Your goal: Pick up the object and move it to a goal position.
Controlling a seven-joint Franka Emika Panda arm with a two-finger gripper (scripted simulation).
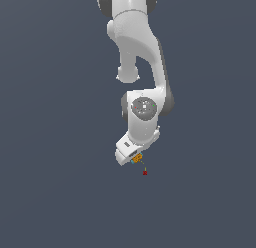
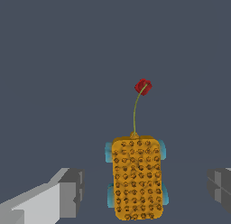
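The object, an orange-yellow dotted oblong block (image 2: 137, 178) with cyan bits at its corners, lies between my two grey fingers (image 2: 67, 191), with a clear gap on each side. My gripper (image 2: 145, 189) is open around it and touches neither side. In the exterior view the block (image 1: 137, 157) sits at the tip of the white gripper (image 1: 133, 160), which points down and toward the exterior view's right. The end of the block's string, a dark-red dot (image 1: 145, 172), lies just below and to the exterior view's right of the block. In the wrist view a thin line joins the dot (image 2: 143, 86) to the block.
The white arm (image 1: 142, 67) reaches down from the top of the exterior view. A flat dark blue-grey background (image 1: 50, 192) fills all else.
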